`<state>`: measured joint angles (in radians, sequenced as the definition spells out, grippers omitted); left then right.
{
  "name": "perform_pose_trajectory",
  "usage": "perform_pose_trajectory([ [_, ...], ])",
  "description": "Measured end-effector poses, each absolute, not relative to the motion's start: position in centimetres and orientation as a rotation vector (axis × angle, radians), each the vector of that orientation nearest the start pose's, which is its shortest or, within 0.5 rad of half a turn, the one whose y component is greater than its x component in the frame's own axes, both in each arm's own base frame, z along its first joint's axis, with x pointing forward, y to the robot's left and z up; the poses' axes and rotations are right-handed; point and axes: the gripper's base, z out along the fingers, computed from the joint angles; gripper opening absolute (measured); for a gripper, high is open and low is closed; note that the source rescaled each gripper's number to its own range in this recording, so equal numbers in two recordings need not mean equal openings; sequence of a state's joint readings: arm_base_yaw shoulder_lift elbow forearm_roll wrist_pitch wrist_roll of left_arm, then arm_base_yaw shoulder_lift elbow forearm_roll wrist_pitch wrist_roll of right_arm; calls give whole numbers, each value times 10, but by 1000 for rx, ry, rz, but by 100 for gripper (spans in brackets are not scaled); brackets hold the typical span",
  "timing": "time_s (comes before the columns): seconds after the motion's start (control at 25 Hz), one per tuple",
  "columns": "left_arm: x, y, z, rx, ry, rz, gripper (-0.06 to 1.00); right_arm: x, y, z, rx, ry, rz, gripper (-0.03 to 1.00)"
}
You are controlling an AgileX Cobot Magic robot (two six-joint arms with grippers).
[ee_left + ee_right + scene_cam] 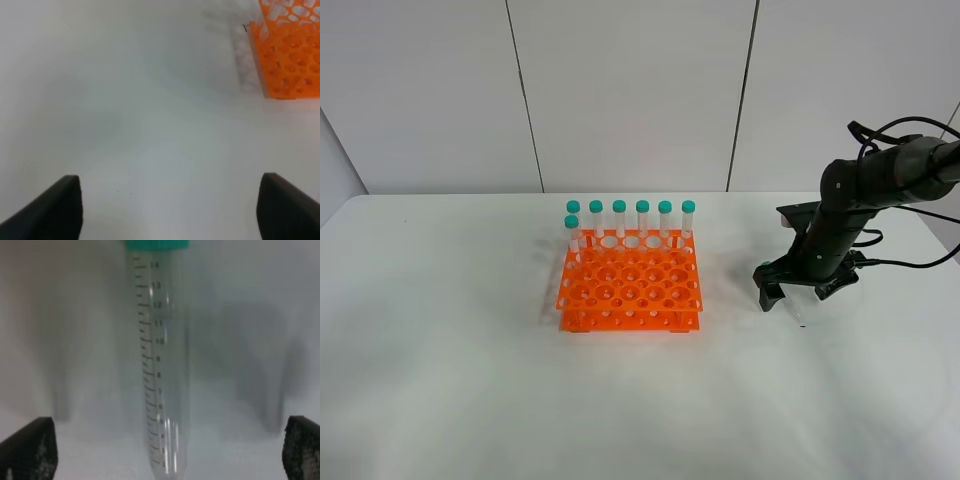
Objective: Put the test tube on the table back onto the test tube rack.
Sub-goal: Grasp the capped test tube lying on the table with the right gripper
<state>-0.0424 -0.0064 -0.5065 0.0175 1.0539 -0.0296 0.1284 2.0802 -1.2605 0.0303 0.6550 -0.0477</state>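
The test tube (162, 365) lies flat on the white table (450, 340), clear with a teal cap and black graduation marks. In the high view its pale body (797, 312) shows right of the rack. My right gripper (798, 295) hangs low over it, open, one finger on either side and not touching it. In the right wrist view the right gripper (165, 450) straddles the tube's pointed end. The orange test tube rack (630, 285) stands mid-table with several teal-capped tubes along its back. My left gripper (170, 215) is open over bare table, with the rack's corner (290, 55) ahead of it.
The right arm's black cables (910, 262) trail over the table's right side. A white panelled wall (630, 90) backs the table. The left arm does not show in the high view.
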Motion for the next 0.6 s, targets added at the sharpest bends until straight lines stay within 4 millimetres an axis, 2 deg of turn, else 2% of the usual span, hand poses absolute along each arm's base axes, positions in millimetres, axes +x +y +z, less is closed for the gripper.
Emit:
perform_pose_trajectory([
  [0.16,-6,2,280,12,2025,-25,100,385,51,102,-229,2971,40,100],
  [0.24,-6,2,280,12,2025,-25,100,385,51,101,-230,2973,39,91],
  [0.36,-6,2,280,12,2024,-24,100,385,51,101,-231,2973,38,61],
  [0.4,-6,2,280,12,2024,-24,100,385,51,101,-232,2973,37,44],
  [0.48,-6,2,280,12,2024,-24,100,385,51,101,-234,2973,35,1],
  [0.6,-6,2,280,12,2024,-24,100,385,51,101,-234,2973,33,1],
])
